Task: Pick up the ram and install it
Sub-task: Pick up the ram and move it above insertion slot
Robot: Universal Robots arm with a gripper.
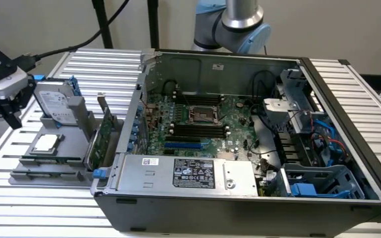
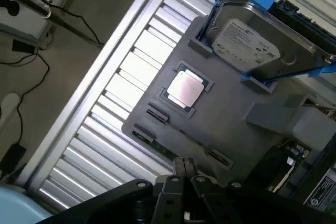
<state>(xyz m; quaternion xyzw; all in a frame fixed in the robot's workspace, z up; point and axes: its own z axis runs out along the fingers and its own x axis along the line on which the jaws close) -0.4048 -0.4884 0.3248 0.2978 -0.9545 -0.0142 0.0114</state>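
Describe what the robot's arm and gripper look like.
The arm is a silver metal tube with light blue joint caps. Its wrist end carries a silver-grey module with a black cable plugged in. The gripper is black, with hinged linkage bars and slim black fingers.

Soft, even indoor light, with pale glare on the slatted table and dimmer shade inside the computer case.

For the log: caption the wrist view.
Gripper over the gray tray near the ram; CPU and hard drive beyond.
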